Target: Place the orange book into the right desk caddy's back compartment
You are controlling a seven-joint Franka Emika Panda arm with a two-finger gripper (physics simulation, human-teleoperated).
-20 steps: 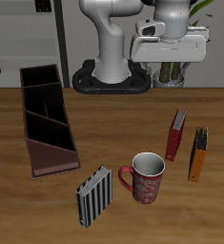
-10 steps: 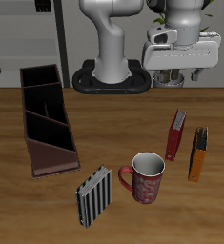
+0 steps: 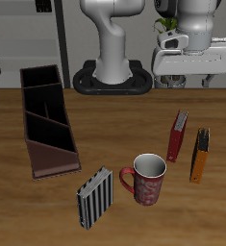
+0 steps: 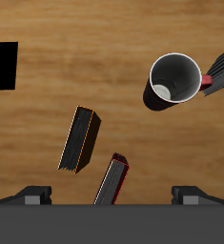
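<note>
Wooden table (image 3: 113,216): wrist view shows me orange book (image 4: 79,139) upright, pincer (image 4: 112,195) wide, empty; right desk caddy (image 3: 45,120) only exterior.

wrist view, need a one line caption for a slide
Looking down from above the table: orange book beside the red book, mug farther off, nothing between the fingers.

Table (image 3: 113,216): caddy (image 3: 45,119), books (image 3: 188,140), mug (image 3: 147,179).

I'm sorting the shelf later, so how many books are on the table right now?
3: the orange book near the table's edge, the dark red book beside it, toward the mug, and the striped book next to the mug. Nothing seems hidden.
</note>
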